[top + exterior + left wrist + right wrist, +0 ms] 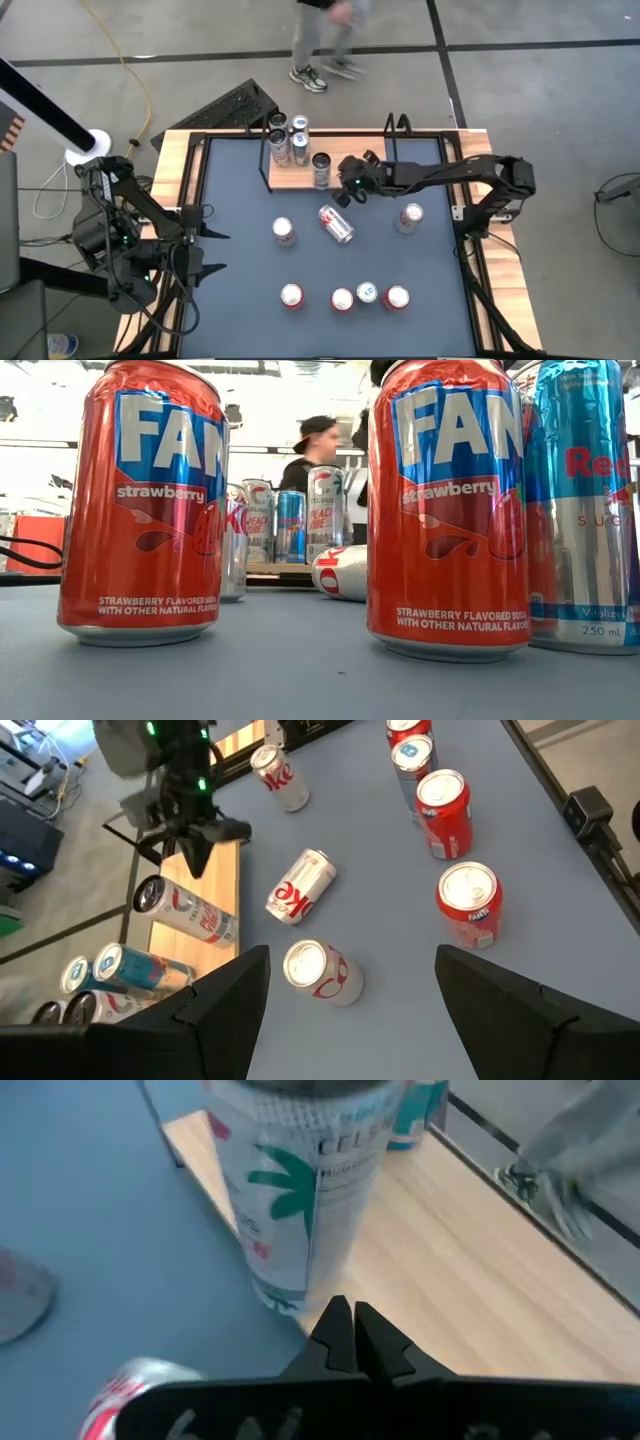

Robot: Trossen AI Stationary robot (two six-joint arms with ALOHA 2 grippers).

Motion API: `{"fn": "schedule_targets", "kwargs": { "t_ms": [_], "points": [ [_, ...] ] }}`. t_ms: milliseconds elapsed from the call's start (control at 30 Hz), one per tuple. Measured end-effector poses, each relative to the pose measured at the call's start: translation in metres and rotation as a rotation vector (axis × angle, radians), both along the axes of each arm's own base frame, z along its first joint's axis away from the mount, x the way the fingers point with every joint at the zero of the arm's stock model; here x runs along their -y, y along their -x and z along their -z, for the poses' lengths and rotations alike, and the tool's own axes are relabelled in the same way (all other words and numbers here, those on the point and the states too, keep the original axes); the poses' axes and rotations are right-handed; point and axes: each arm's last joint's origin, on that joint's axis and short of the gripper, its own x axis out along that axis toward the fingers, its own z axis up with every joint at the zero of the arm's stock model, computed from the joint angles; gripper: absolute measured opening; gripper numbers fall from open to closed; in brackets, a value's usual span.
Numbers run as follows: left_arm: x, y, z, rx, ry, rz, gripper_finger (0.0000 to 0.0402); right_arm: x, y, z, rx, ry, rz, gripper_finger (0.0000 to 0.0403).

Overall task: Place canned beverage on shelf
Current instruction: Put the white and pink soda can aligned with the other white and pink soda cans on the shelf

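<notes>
Hovering with fingers pressed together and empty, the right gripper [349, 187] sits beside a slim can [321, 169] just ahead, standing on the shelf [340, 176], so fetching that can likely comes next.

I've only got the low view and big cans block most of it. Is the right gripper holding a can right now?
Observer: No. The right gripper is shut on nothing, right beside a tall white can standing at the shelf edge.
Operator: And the left one?
Observer: The left gripper is open and empty at the table's left side.
Operator: I see one can lying down. Is the right gripper touching it?
Observer: No. The tipped can lies on the blue mat, apart from the right gripper.
</notes>
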Motion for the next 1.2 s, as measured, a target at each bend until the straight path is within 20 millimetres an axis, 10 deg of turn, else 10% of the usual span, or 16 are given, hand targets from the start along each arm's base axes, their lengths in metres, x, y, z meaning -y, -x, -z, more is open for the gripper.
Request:
{"fn": "schedule_targets", "kwargs": {
  "t_ms": [367,1200],
  "points": [
    [0.0,0.0,0.0,0.003,0.011,-0.008,0.0275,0.012,-0.025,0.026,0.072,-0.043,-0.061,0.0],
    [0.0,0.0,0.0,0.002,0.005,-0.007,0.0275,0.04,-0.058,0.008,0.258,0.009,-0.117,0.0]
  ]
}}
